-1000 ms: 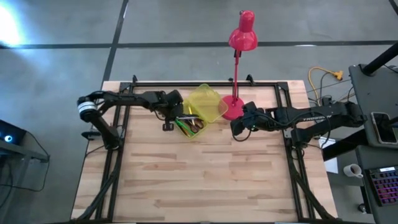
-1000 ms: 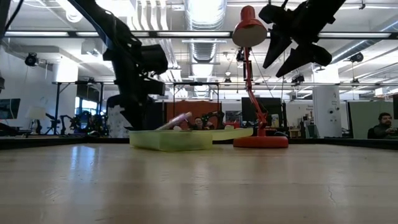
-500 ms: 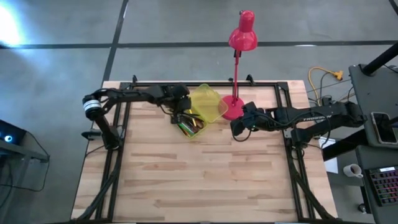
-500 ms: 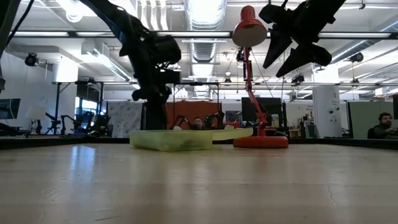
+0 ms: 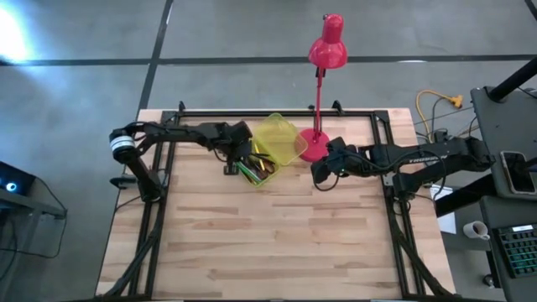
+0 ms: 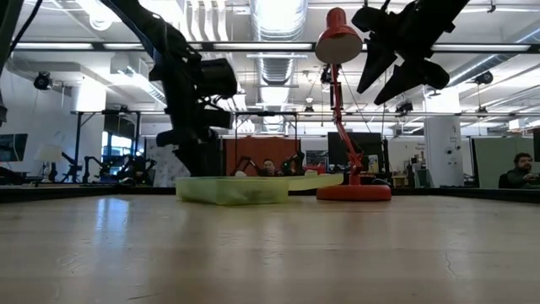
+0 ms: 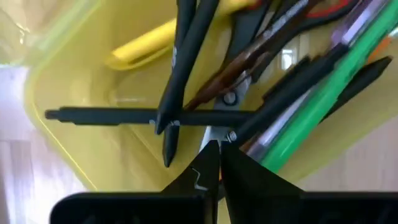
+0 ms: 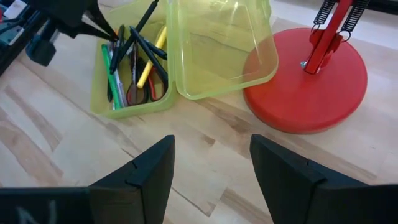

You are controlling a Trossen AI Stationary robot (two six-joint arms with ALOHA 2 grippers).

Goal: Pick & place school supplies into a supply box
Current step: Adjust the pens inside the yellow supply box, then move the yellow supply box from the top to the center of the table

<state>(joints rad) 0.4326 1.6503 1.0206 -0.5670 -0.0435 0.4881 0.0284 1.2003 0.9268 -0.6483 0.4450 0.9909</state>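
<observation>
No legible writing. Box by lamp base, lid open; held pens, scissors. Left gripper pressed together at box's end. Right gripper spread, raised, empty.

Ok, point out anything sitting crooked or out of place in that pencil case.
One dark pen lies crosswise in the supply box, over the other school supplies that run lengthwise. The shut left gripper is right at it. The lid rests against the lamp base.
</observation>
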